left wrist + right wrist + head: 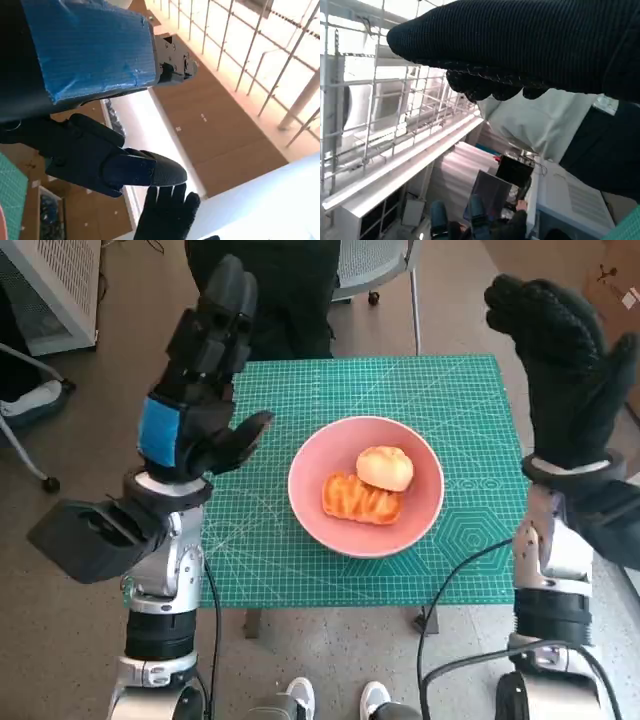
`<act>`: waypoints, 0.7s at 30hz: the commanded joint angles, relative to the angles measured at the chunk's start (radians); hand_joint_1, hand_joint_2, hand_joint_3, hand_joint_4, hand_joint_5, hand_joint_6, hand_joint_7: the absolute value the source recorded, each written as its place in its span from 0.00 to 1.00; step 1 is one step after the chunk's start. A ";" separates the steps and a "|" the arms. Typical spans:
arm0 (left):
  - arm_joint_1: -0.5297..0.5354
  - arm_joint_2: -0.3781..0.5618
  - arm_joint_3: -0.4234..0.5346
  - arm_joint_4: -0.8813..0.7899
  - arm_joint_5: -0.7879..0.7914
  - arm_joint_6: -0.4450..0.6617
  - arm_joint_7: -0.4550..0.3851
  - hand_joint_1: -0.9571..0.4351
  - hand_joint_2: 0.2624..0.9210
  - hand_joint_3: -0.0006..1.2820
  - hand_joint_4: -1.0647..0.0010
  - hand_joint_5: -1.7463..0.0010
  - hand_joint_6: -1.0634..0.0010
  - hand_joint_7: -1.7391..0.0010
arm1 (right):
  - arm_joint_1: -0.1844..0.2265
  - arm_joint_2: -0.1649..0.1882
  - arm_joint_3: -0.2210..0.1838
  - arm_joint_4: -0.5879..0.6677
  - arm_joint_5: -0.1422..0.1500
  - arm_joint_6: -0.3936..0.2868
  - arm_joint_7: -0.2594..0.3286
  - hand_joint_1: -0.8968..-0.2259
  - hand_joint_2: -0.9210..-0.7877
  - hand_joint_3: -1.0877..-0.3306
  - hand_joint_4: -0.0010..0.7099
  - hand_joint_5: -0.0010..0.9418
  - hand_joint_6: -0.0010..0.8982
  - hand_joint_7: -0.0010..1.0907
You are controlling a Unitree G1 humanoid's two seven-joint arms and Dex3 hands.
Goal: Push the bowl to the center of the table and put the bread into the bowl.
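The pink bowl (366,485) is sitting at the middle of the tabletop (470,390), holding two breads (372,484). The left hand (200,390) and right hand (565,370) are hovering above opposite side edges, fingers spread, holding nothing.

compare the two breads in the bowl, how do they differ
The bun is round, pale and smooth; the pastry is flatter, elongated, darker orange-brown and ridged. The bun sits toward the far side of the pink bowl, leaning on the pastry, which lies nearer the robot. Both rest inside the bowl, touching each other, with neither hand on them.
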 commanded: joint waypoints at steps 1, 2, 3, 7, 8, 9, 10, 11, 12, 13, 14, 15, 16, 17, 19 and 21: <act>0.003 0.000 0.001 0.012 -0.043 0.033 -0.031 0.26 1.00 0.19 1.00 1.00 0.87 1.00 | -0.013 0.008 0.005 0.046 -0.001 -0.011 0.025 0.64 0.00 0.90 0.52 0.00 0.53 0.01; 0.004 0.001 0.000 0.011 -0.052 0.043 -0.039 0.27 1.00 0.18 1.00 1.00 0.87 1.00 | -0.017 0.009 0.005 0.055 -0.001 -0.016 0.028 0.64 0.00 0.90 0.52 0.00 0.54 0.01; 0.007 0.004 -0.001 0.008 -0.057 0.052 -0.045 0.27 1.00 0.17 1.00 1.00 0.87 1.00 | -0.019 0.010 0.005 0.062 -0.001 -0.021 0.032 0.64 0.00 0.90 0.52 0.00 0.54 0.01; 0.018 0.012 0.000 0.000 -0.060 0.069 -0.060 0.28 0.99 0.15 1.00 1.00 0.86 1.00 | -0.023 0.015 0.007 0.079 0.004 -0.035 0.046 0.65 0.00 0.90 0.52 0.00 0.54 0.01; 0.020 0.013 0.001 -0.003 -0.062 0.074 -0.063 0.29 0.99 0.15 1.00 1.00 0.86 1.00 | -0.024 0.016 0.006 0.082 0.005 -0.037 0.048 0.65 0.00 0.89 0.52 0.00 0.54 0.01; 0.021 0.014 0.002 -0.007 -0.064 0.080 -0.063 0.30 0.99 0.15 1.00 1.00 0.86 1.00 | -0.023 0.017 0.006 0.082 0.008 -0.037 0.052 0.66 0.00 0.89 0.52 0.00 0.54 0.01; 0.021 0.015 0.004 -0.009 -0.065 0.085 -0.064 0.30 0.99 0.15 1.00 1.00 0.86 1.00 | -0.024 0.018 0.005 0.084 0.010 -0.037 0.055 0.66 0.00 0.89 0.52 0.00 0.54 0.01; 0.022 0.016 0.006 -0.011 -0.065 0.088 -0.062 0.30 0.99 0.14 1.00 1.00 0.86 0.99 | -0.023 0.019 0.004 0.084 0.012 -0.036 0.057 0.67 0.00 0.89 0.51 0.00 0.54 0.01; 0.021 0.017 0.009 -0.011 -0.062 0.088 -0.059 0.31 0.98 0.14 1.00 1.00 0.86 0.99 | -0.022 0.019 0.003 0.083 0.014 -0.035 0.057 0.67 0.00 0.89 0.51 0.00 0.54 0.01; 0.020 0.017 0.010 -0.011 -0.060 0.087 -0.058 0.31 0.98 0.14 1.00 1.00 0.86 0.99 | -0.021 0.020 0.002 0.082 0.015 -0.035 0.057 0.67 0.00 0.90 0.51 0.00 0.54 0.01; 0.020 0.018 0.012 -0.011 -0.058 0.087 -0.057 0.31 0.98 0.14 1.00 1.00 0.86 0.99 | -0.021 0.021 0.001 0.083 0.015 -0.035 0.057 0.68 0.00 0.90 0.51 0.00 0.54 0.01; 0.018 0.018 0.013 -0.011 -0.057 0.088 -0.055 0.32 0.98 0.13 1.00 1.00 0.86 0.99 | -0.021 0.021 0.001 0.082 0.014 -0.036 0.056 0.68 0.00 0.90 0.51 0.00 0.54 0.01; 0.017 0.019 0.014 -0.011 -0.057 0.089 -0.055 0.32 0.97 0.13 1.00 1.00 0.85 0.99 | -0.021 0.022 0.001 0.083 0.013 -0.037 0.055 0.68 0.00 0.90 0.51 0.00 0.54 0.01; 0.014 0.018 0.014 -0.011 -0.060 0.090 -0.056 0.32 0.97 0.13 1.00 1.00 0.85 0.99 | -0.018 0.022 0.000 0.080 0.013 -0.038 0.055 0.69 0.00 0.90 0.51 0.00 0.54 0.01; 0.011 0.015 0.015 -0.009 -0.065 0.089 -0.059 0.33 0.97 0.13 1.00 1.00 0.85 0.99 | -0.015 0.023 -0.001 0.078 0.011 -0.041 0.052 0.69 0.00 0.90 0.51 0.00 0.54 0.01; 0.008 0.014 0.014 -0.006 -0.063 0.084 -0.061 0.34 0.96 0.12 1.00 1.00 0.84 0.99 | -0.013 0.025 -0.002 0.076 0.009 -0.044 0.049 0.68 0.00 0.90 0.51 0.00 0.54 0.01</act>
